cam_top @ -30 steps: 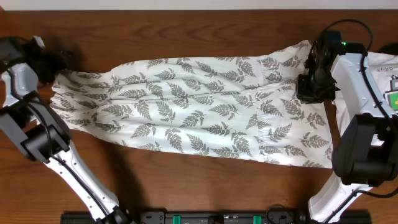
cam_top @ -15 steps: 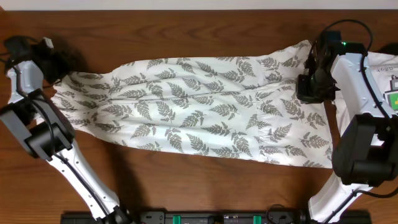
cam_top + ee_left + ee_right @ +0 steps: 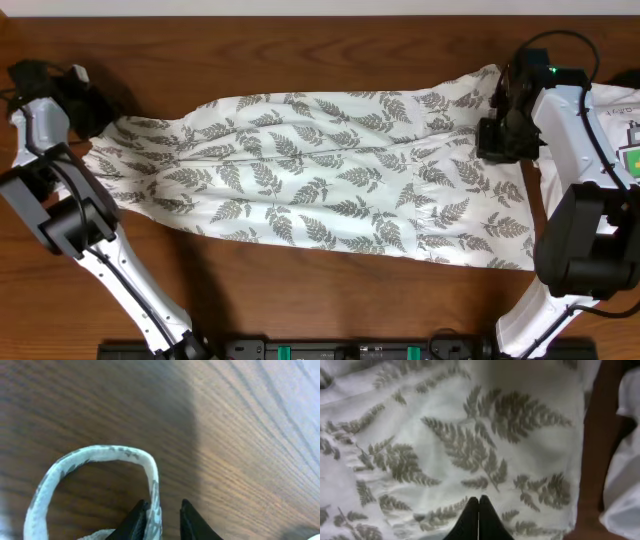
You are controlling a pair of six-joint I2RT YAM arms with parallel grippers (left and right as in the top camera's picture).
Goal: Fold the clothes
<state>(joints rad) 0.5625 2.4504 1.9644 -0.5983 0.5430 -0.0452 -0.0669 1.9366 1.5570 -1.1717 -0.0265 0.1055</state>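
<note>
The clothes (image 3: 320,180), a long white garment printed with grey-green fern leaves, lie spread flat across the wooden table. My left gripper (image 3: 93,112) is at the garment's far left corner. In the left wrist view its fingers (image 3: 165,506) stand a narrow gap apart around a thin strap loop (image 3: 100,452). The strap lies against the left finger, with some space to the right one. My right gripper (image 3: 497,145) is over the garment's upper right end. Its fingers (image 3: 479,500) are shut together, tips down above the leaf fabric (image 3: 470,435), with no cloth visibly between them.
A plain white garment (image 3: 615,110) with a green-and-yellow tag (image 3: 632,158) lies at the right edge, just beyond the right arm, and shows as white cloth (image 3: 625,485) in the right wrist view. Bare wood (image 3: 300,60) surrounds the clothes.
My left gripper has shifted slightly right onto the garment's corner, and its jaws have narrowed from wide open to a small gap around the strap. The right fingers have pressed fully together.
</note>
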